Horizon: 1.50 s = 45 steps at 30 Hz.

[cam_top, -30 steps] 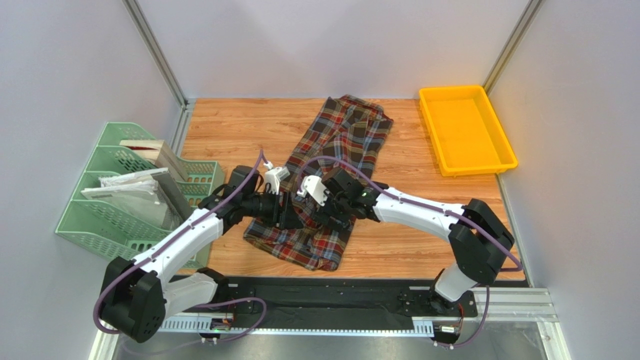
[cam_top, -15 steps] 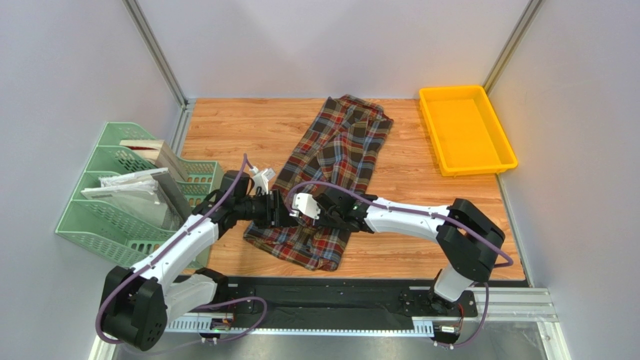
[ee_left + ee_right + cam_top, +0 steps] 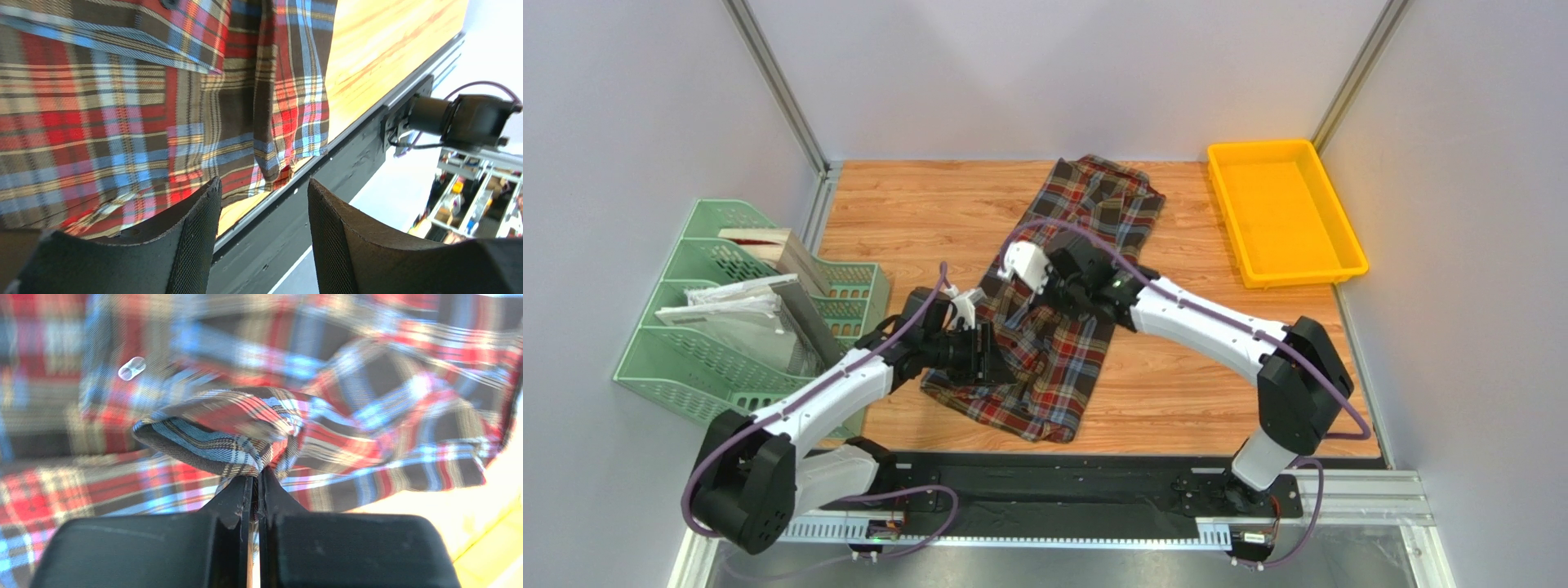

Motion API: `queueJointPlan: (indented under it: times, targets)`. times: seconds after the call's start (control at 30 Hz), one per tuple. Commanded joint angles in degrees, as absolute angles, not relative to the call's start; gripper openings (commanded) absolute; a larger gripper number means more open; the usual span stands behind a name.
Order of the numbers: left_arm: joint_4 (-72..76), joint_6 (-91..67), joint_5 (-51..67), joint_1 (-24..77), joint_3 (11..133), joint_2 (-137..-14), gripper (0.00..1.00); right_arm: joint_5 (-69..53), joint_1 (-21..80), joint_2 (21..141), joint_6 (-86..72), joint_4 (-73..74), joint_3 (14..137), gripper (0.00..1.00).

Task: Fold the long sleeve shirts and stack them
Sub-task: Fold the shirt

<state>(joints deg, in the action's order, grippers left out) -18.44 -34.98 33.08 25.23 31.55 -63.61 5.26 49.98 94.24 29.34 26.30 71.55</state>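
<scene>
A second ago both grippers crowded together over the middle of the plaid flannel shirt (image 3: pixel 1044 382). The right gripper (image 3: pixel 256 475) has since travelled toward the far side of the table and now sits higher up the garment. Its jaws, wide apart a second ago, are pressed together on a bunched fold of the plaid cloth. The left gripper (image 3: pixel 262 187) has sunk a little, staying over the left part of the shirt. Its fingers are spread as before, with nothing between them. The shirt lies where it did, stretched lengthwise down the middle of the wooden table (image 3: pixel 903 208), its near end close to the arms' bases.

The top view shows both arms converging on the left half of the shirt but hides the fingertips. The right wrist view shows the grip: a ridge of fabric rises from the shirt and ends between the closed fingertips, with a small pale button (image 3: pixel 132 368) on the blurred cloth beyond. The left wrist view shows the two dark fingers (image 3: pixel 190 226) parted above the shirt's near hem, where the cloth ends beside the black rail (image 3: pixel 344 174) at the table's near edge. Whether those fingers touch the cloth cannot be told.

There is one shirt, one yellow tray (image 3: pixel 1347 251) at the far right corner, and one green file rack (image 3: pixel 707 368) holding papers at the left. Two arms are at work.
</scene>
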Motion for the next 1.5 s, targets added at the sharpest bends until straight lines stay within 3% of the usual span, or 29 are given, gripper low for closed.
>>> queueJointPlan:
  times: [0.0, 0.37, 0.43, 0.47, 0.6, 0.67, 0.73, 0.9, 1.03, 1.1, 1.4, 1.47]
  targets:
    - [-12.6, -37.1, 30.7, 27.4, 31.4, -66.5, 0.6, -1.8, 44.2, 93.1, 22.8, 31.2, 78.0, 0.0]
    - [-8.6, -38.9, 28.4, 33.5, 32.6, -74.4, 0.58, -11.1, 37.4, 93.9, 14.7, 36.2, 82.8, 0.0]
    - [-7.9, -39.3, 29.6, 33.5, 32.9, -75.8, 0.45, -11.7, 36.6, 93.8, 14.4, 36.5, 82.9, 0.0]
    - [-7.1, -40.0, 30.3, 33.5, 32.9, -76.2, 0.32, -12.0, 36.2, 93.9, 14.2, 36.5, 82.8, 0.0]
    - [-6.5, -40.3, 32.1, 33.5, 34.2, -77.4, 0.24, -12.9, 35.1, 94.3, 13.4, 36.7, 82.5, 0.0]
    - [-7.3, -39.7, 32.1, 33.5, 34.7, -76.8, 0.08, -13.5, 34.5, 94.6, 13.1, 37.1, 83.0, 0.0]
    - [-8.6, -39.3, 32.2, 33.5, 35.0, -75.3, 0.0, -14.1, 34.3, 94.6, 13.1, 37.2, 83.4, 0.0]
    - [-13.7, -37.4, 32.6, 33.5, 36.1, -71.4, 0.0, -14.2, 34.1, 94.6, 13.2, 37.7, 84.1, 0.0]
    - [-16.3, -37.8, 28.5, 33.6, 35.6, -71.4, 0.6, -14.4, 34.0, 94.7, 13.3, 37.9, 84.5, 0.0]
    - [-15.1, -38.1, 28.0, 33.6, 35.4, -73.5, 0.66, -14.5, 34.0, 94.8, 13.1, 37.9, 84.8, 0.0]
    - [-10.6, -38.8, 28.0, 36.4, 36.7, -80.7, 0.65, -14.6, 33.8, 94.2, 12.5, 38.6, 85.7, 0.0]
    - [-9.9, -39.2, 28.7, 36.5, 36.7, -81.1, 0.43, -14.5, 33.4, 94.1, 12.5, 38.6, 85.5, 0.0]
